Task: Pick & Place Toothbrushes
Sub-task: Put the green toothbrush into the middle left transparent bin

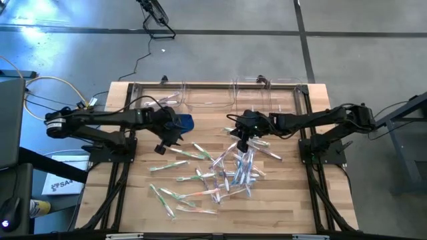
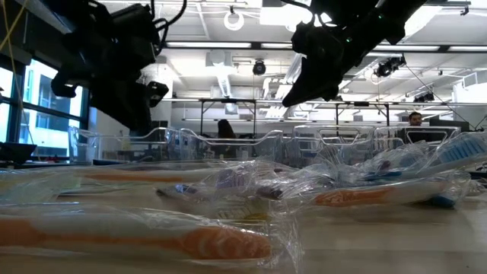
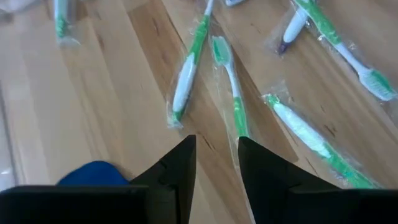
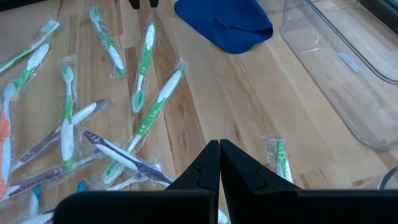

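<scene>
Left claw (image 1: 162, 147): fingers narrowly parted, nothing between them, hovering above the wooden surface (image 1: 140, 193) just beside the blue cloth (image 1: 183, 122). Right claw (image 1: 242, 144): fingers pressed together, empty, poised over the far edge of the toothbrushes (image 1: 220, 175). These lie wrapped and scattered across the middle of the surface, overlapping. Clear bins (image 1: 207, 97) stand along the far edge.
</scene>
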`<act>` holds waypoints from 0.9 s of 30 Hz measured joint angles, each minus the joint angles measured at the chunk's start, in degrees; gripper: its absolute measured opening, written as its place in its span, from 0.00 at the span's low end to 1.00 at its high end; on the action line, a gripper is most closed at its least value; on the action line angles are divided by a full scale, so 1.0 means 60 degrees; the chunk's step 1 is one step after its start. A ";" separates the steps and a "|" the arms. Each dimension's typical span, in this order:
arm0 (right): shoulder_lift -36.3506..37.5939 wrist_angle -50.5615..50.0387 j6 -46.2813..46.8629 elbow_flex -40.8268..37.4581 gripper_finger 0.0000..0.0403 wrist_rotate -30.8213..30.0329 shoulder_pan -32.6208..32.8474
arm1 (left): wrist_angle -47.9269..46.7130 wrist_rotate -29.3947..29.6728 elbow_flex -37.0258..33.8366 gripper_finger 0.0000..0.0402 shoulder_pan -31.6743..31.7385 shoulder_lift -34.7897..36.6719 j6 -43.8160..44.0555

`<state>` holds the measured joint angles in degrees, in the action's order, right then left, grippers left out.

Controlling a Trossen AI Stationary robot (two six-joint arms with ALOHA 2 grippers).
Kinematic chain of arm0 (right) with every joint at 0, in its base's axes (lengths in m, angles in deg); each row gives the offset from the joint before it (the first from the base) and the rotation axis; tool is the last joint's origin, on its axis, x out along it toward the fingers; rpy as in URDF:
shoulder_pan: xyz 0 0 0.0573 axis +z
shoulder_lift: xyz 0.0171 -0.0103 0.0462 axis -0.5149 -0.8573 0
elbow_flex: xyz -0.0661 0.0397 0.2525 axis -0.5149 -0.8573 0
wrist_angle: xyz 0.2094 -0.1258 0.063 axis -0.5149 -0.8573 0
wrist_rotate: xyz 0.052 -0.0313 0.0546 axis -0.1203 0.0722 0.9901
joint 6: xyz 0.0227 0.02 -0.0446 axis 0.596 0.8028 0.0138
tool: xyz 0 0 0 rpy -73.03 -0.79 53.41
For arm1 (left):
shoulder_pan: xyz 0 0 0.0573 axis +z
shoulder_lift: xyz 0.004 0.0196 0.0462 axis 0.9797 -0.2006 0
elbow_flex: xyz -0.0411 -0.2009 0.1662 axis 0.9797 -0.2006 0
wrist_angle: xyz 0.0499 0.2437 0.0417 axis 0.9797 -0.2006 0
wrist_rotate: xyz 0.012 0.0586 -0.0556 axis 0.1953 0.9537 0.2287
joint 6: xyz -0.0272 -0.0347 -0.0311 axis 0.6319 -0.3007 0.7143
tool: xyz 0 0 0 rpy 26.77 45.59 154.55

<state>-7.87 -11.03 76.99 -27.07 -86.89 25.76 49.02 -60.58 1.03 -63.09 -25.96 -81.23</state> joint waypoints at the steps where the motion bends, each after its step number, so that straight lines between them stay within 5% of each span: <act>1: 0.0000 0.0000 0.0000 0.0000 0.01 0.0000 0.0000 | -0.0001 0.0000 0.0000 0.29 0.0000 -0.0099 0.0001; 17: 0.0000 0.0000 0.0000 0.0000 0.01 0.0000 0.0000 | 0.0018 0.0265 0.0000 0.30 0.0000 -0.1629 -0.0462; 27: 0.0000 0.0001 0.0000 0.0000 0.01 -0.0004 0.0000 | 0.0375 -0.0448 0.0000 0.51 0.0000 -0.2216 -0.0254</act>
<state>-7.87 -11.02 76.98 -27.07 -86.91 25.76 51.28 -63.26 1.03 -63.09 -39.25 -82.75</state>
